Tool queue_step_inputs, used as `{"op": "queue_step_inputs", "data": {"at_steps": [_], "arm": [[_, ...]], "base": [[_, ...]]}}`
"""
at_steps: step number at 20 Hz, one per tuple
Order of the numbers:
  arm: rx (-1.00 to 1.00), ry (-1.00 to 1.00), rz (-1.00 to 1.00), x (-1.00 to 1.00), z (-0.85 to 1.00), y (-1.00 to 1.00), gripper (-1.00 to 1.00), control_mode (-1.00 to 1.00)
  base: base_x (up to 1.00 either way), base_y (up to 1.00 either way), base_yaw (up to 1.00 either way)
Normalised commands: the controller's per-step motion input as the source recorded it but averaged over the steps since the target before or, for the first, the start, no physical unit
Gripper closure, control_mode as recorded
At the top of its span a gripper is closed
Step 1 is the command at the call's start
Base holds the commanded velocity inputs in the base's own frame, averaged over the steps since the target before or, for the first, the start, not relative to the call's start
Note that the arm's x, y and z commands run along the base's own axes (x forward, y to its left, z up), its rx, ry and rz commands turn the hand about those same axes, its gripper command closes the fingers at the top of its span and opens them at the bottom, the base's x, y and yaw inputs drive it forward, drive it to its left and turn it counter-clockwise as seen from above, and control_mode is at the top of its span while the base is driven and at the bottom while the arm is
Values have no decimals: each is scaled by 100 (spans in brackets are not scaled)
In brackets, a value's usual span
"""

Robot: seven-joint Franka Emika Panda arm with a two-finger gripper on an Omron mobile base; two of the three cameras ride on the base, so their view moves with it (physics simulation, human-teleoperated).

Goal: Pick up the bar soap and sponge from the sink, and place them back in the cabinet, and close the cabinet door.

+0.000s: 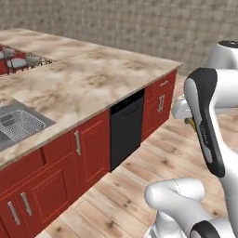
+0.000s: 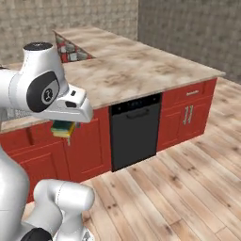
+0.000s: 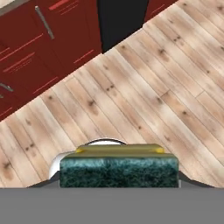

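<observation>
The gripper (image 2: 66,134) was clamped on the sponge (image 3: 119,169), holding it above the wooden floor (image 3: 144,105), in front of the red base cabinets (image 2: 89,141) and away from the sink (image 1: 18,123).

A glossy white arm (image 1: 218,125) of rounded, bulbous segments is seen, with black joint bands and a black round cap bearing white marks.

Marbled beige counter (image 1: 93,79) with inset steel sink (image 1: 28,114), wire rack (image 1: 18,125) inside.
</observation>
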Motion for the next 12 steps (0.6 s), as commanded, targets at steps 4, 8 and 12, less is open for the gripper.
{"op": "queue_step_inputs", "data": {"at_steps": [4,8,12], "arm": [[0,0,0,0,0,0,100,100],[0,0,0,0,0,0,100,100],[0,0,0,0,0,0,100,100]], "base": [[-4,0,-81],[0,0,-80],[0,0,-77]]}}
